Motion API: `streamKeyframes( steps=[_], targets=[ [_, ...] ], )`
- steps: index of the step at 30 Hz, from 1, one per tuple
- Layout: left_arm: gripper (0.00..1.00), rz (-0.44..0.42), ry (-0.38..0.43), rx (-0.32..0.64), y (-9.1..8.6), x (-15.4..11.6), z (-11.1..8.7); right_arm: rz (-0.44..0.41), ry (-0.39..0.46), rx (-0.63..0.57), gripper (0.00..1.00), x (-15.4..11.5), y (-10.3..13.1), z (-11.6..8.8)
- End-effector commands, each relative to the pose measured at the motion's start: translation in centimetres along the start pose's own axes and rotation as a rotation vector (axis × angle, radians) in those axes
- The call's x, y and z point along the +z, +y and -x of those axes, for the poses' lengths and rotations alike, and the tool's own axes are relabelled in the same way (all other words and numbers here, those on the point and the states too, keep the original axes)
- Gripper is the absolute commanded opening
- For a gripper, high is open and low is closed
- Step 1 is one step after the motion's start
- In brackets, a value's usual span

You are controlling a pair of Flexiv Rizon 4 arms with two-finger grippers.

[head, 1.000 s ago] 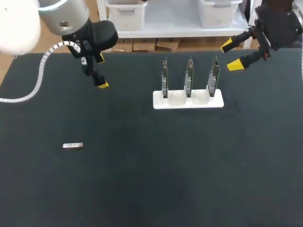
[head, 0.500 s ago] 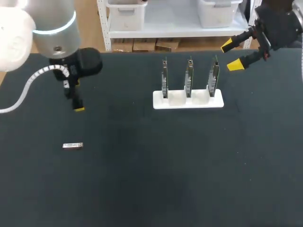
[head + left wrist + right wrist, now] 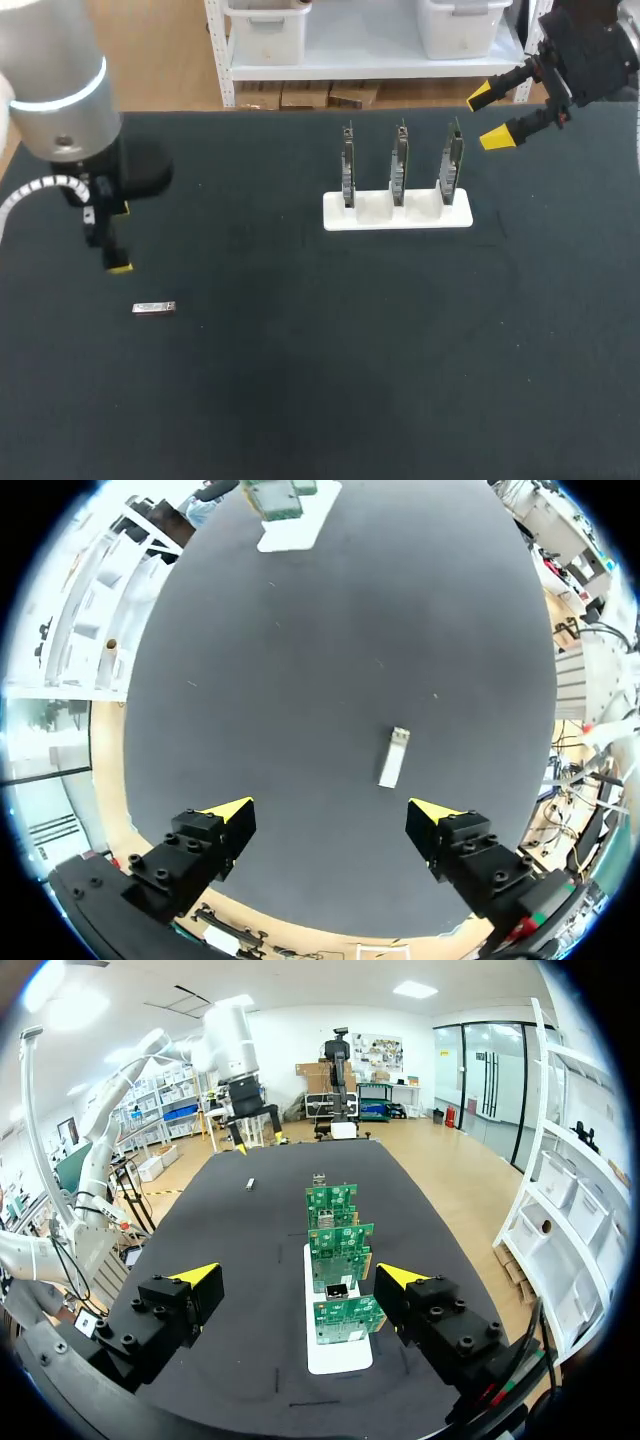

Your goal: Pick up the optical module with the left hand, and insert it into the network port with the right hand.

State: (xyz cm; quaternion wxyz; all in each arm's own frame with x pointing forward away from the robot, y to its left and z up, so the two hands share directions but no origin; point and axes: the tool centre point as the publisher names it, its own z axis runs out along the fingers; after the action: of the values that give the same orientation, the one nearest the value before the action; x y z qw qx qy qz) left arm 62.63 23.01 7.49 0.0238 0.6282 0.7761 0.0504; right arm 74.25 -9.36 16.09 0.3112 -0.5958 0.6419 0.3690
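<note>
Pick-up approach: left gripper (image 3: pixel 330 810), fingers spread, hovers just far-left of small silver rectangular optical module (image 3: pixel 394 758) (right gripper (image 3: pixel 489 117) spread too); next, lower and pinch.

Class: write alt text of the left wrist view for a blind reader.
A small silver optical module lies flat on the black table just ahead of the left gripper, jaws open. A white holder of circuit boards stands far beyond.
</note>
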Motion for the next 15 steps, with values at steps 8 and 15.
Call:
streamKeyframes(
  steps=[8, 15],
  targets=[
    [1.00, -0.002, -0.042, -0.026, -1.9, 1.2, 0.2, -0.004, 0.000, -0.001, 1.00, 0.0, 0.2, 0.0],
    [1.00, -0.008, -0.026, -0.016, -2.4, 3.2, 1.5, -0.004, 0.000, -0.001, 1.00, 0.0, 0.2, 0.0]
  ],
)
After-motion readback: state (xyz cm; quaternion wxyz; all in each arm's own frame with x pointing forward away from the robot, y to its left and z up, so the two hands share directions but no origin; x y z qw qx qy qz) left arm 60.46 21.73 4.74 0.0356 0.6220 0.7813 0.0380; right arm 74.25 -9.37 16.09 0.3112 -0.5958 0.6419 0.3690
